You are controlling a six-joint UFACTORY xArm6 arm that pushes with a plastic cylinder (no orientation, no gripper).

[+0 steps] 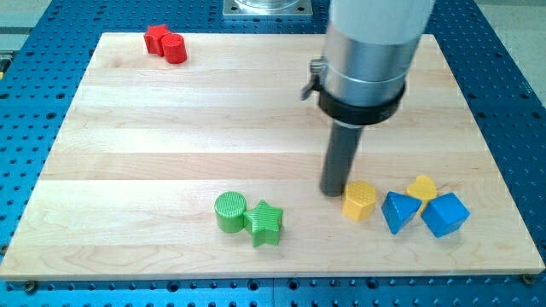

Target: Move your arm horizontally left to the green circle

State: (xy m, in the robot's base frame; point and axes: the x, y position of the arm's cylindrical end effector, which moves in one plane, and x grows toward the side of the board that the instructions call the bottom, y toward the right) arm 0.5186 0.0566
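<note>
A green circle [229,211] lies on the wooden board near the view's bottom, left of centre, touching a green star [265,223] on its right. My tip [333,191] rests on the board to the right of the green star and a little higher in the view. It sits just left of a yellow hexagon block [359,199], close to it or touching it. The arm's grey body [368,51] rises above the rod.
Right of the yellow hexagon lie a blue triangular block [398,211], a second yellow block [421,188] and a blue cube [445,213]. Two red blocks [165,43] sit together at the board's top left. The wooden board [171,128] lies on a blue perforated table.
</note>
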